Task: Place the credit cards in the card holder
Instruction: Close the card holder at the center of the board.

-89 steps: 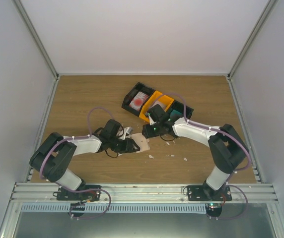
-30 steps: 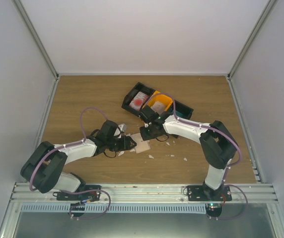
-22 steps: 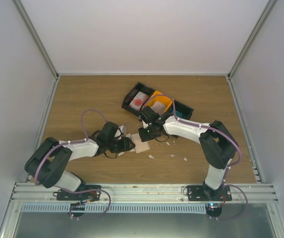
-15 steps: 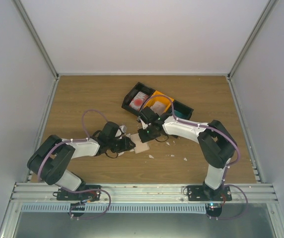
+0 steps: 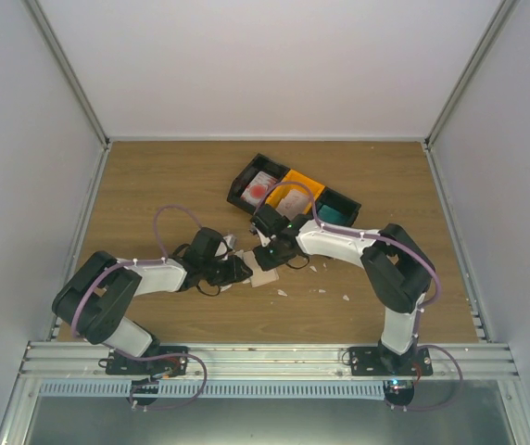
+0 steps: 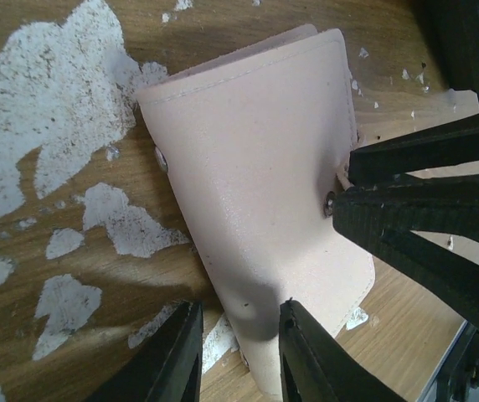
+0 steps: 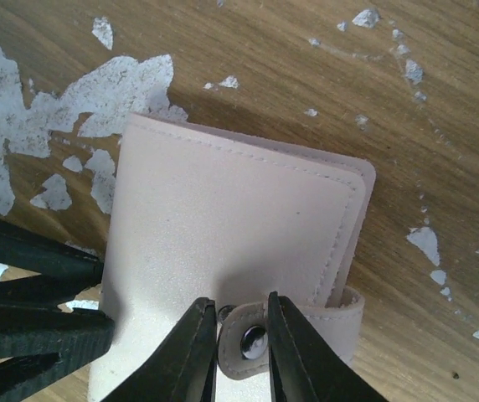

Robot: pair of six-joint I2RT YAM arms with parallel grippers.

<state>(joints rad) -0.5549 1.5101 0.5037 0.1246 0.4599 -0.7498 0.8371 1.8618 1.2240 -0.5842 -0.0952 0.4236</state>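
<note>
The right pincer (image 7: 239, 300) stands slightly apart over the tab (image 7: 252, 342) of the holder (image 7: 231, 209), and the metal snap shows in the gap. The left pincer (image 6: 239, 306) is partly closed astride the holder's opposite edge, with one finger over the cover and the other over the wood. Whether it pinches cannot be told.

The closed holder lies mid-tabletop (image 5: 154, 195) between the two pincers. Bare wood opens to its left and near side, and the walls (image 5: 24, 185) stand well apart.

Each wrist view shows the stitched cover and the other arm's black fingers at its far edge. The top view hides most of the holder under both wrists. Only that view shows the row of bins (image 5: 246, 175) just behind the right wrist. They hold a white card (image 5: 261, 188) with a red mark, a pale card (image 5: 293, 199) and a teal card (image 5: 333, 214).

White flecks (image 5: 282, 293) dot the wood near the holder, and the right arm reaches across in front of the bins.
</note>
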